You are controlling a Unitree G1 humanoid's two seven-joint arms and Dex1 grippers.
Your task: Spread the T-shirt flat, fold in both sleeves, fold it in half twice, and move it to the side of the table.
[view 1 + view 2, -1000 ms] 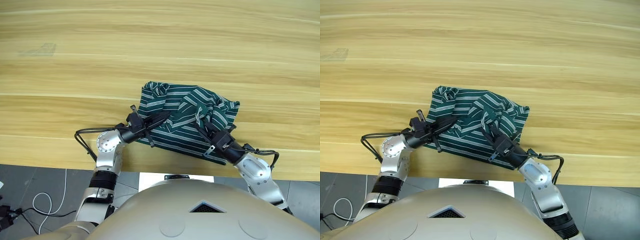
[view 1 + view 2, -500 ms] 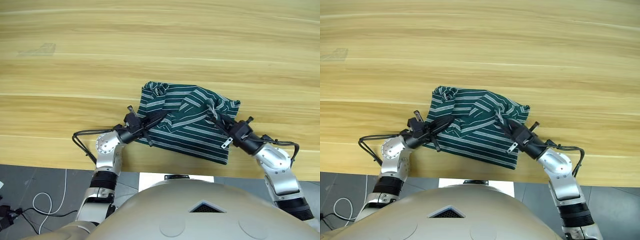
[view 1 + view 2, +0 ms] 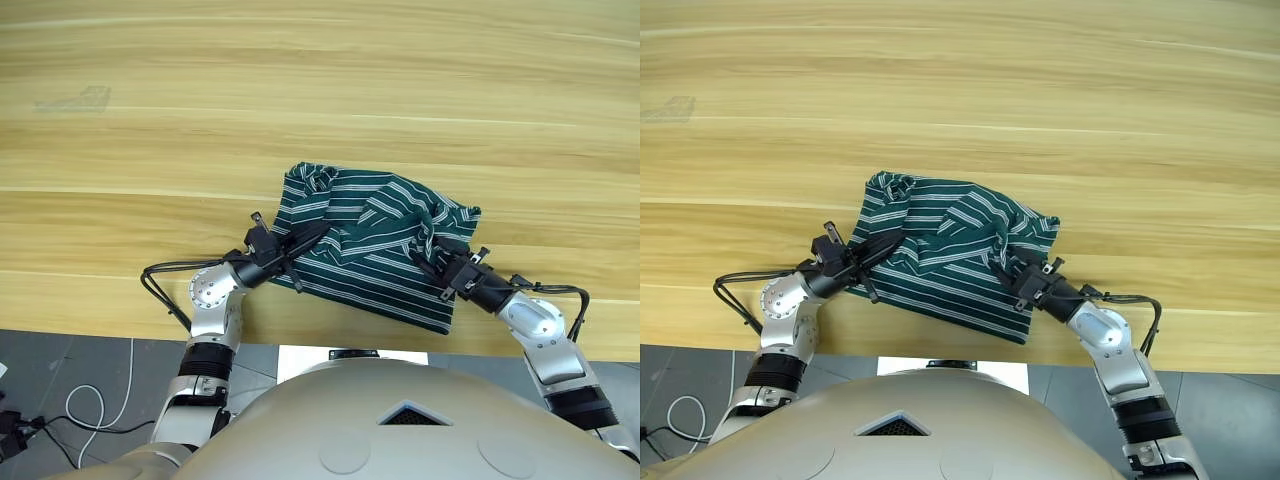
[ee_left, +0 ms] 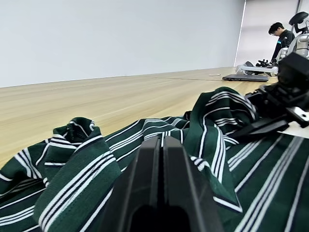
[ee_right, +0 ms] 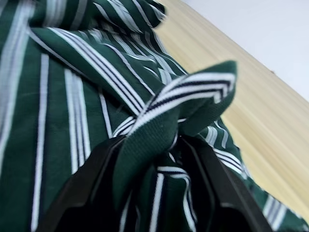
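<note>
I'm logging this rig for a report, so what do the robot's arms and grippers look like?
Both arms are silver-grey with round joint housings and black bands. The left gripper and right gripper are black, with long tapering fingers. A black cable loops off each wrist.

One T-shirt (image 3: 375, 250), one table (image 3: 300, 90), two grippers.
A single striped shirt, a single wooden top; the pair being the left gripper (image 3: 320, 233) and the right gripper (image 3: 430, 260).
</note>
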